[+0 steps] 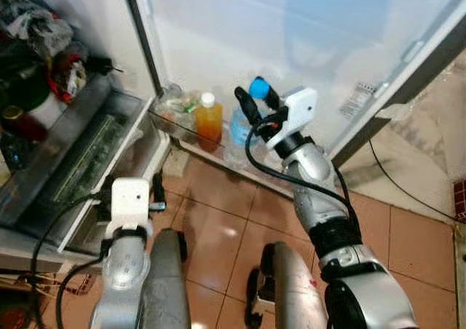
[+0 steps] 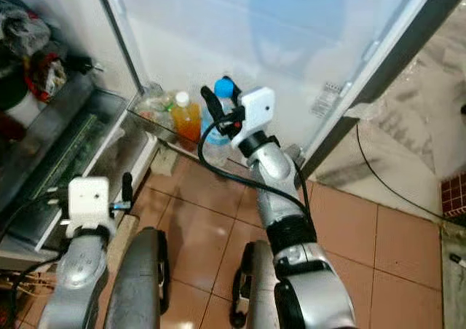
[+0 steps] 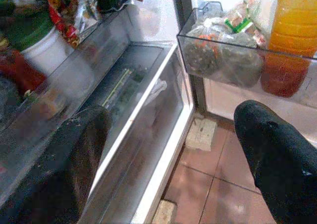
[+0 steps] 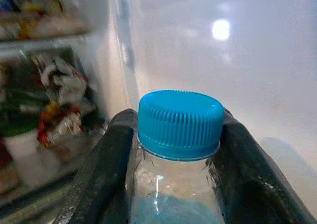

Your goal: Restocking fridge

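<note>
Right wrist view: water bottle [image 4: 178, 154] between right gripper [image 4: 173, 179] fingers

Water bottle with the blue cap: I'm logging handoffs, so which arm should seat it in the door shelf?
Right. The right gripper is shut on the water bottle, over the door shelf beside the orange bottle. The left gripper is open near the drawer.

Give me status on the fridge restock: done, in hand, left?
Done: orange juice bottle and bagged food sit in the door shelf. In hand: right gripper grips the blue-capped water bottle at the neck, above that shelf. Left: release it. Left gripper open, idle.
</note>
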`<state>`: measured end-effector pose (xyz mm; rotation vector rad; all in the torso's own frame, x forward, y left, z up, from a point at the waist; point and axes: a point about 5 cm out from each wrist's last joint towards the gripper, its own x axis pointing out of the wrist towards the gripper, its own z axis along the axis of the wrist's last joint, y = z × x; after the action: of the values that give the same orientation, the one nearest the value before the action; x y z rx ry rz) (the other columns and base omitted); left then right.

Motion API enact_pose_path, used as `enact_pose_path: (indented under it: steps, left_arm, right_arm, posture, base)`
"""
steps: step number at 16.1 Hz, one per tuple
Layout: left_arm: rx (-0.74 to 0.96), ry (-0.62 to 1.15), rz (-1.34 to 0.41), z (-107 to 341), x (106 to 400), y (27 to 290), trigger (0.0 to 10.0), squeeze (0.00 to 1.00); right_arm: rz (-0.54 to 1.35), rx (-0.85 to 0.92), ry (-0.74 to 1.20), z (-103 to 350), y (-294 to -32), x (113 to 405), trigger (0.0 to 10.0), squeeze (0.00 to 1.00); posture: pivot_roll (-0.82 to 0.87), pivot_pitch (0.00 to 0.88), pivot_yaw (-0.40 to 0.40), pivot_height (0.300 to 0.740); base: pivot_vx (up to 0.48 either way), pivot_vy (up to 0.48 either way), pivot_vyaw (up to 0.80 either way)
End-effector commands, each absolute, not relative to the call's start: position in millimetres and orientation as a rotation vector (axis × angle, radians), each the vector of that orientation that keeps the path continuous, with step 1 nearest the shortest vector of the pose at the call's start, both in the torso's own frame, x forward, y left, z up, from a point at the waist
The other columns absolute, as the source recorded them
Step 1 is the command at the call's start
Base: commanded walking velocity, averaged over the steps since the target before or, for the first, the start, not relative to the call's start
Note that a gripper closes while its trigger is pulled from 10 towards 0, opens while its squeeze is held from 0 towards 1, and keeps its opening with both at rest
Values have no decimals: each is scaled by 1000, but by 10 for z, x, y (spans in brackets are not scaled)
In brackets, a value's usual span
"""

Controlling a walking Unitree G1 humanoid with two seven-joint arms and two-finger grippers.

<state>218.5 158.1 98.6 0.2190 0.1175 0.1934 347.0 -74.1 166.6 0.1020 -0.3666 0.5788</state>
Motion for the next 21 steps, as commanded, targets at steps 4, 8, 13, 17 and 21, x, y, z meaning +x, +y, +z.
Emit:
enact_pose_path:
  steps: [4,8,13,17,21]
  left_arm:
    - [410,-23,134,1234,1998,1598,10000,0]
    - [503,-132,147,1635,2011,1826,10000,0]
    - [492,-85,190,1598,1968,1913,10000,0]
    - [481,-56,196,1582,1900,1916,10000,0]
    - [469,-57,186,1573,1951,1881,10000,0]
  right_arm:
    - [542,92,-383,1709,-678,3572,10000,0]
    - [503,87,-450,1887,-745,3674,10000,0]
    - [459,86,-504,2051,-837,3754,10000,0]
    - [434,104,-595,2354,-882,3821,10000,0]
    - [416,97,-684,2622,-967,3850,10000,0]
  posture:
    - [317,336,-55,639]
    - [325,366,-52,639]
    - [323,387,-60,639]
    - [322,396,-59,639]
    - [312,390,-61,639]
  base:
    - [0,0,0]
    - [0,0,0]
    - [0,0,0]
    - [0,0,0]
    - [0,0,0]
